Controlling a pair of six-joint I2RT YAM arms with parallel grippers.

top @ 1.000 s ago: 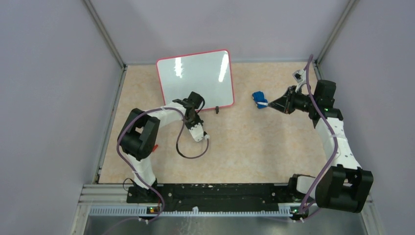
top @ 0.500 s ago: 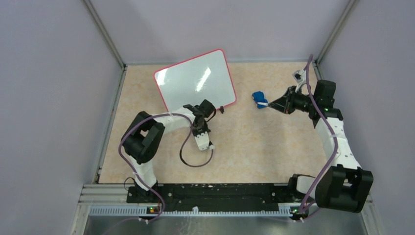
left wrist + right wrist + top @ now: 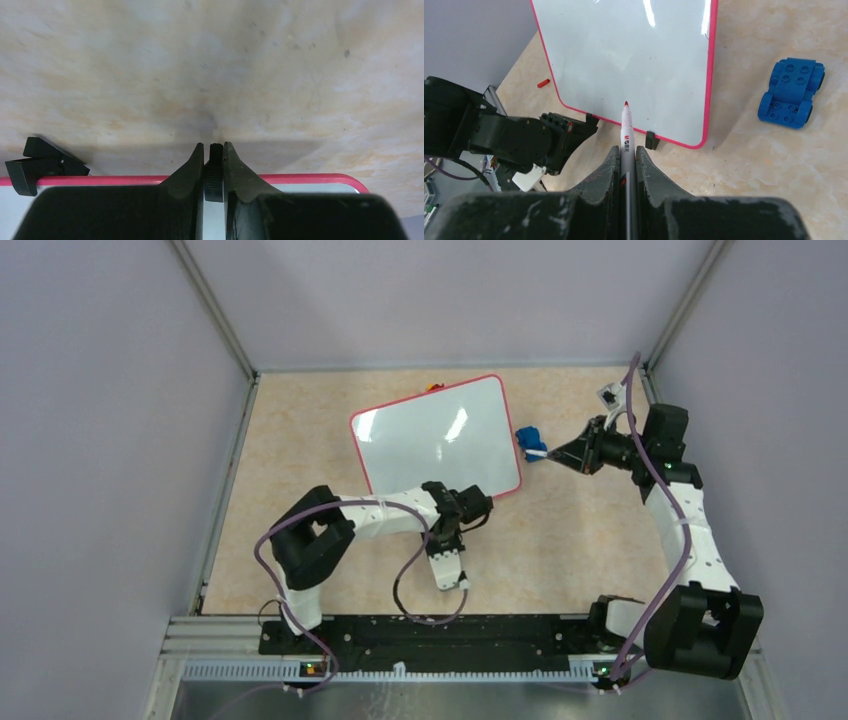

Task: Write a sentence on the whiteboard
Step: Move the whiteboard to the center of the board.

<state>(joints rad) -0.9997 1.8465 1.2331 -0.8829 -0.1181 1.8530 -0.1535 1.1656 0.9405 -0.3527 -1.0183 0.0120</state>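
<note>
The table [image 3: 560,540] is taken in from above and behind the arm bases by the top view. The left wrist view is held low and near the whiteboard [image 3: 300,178] rim, facing down at the tabletop. The right wrist view is angled down from farther off; whiteboard and blue toy car [image 3: 791,92] are shared with the top view.
</note>
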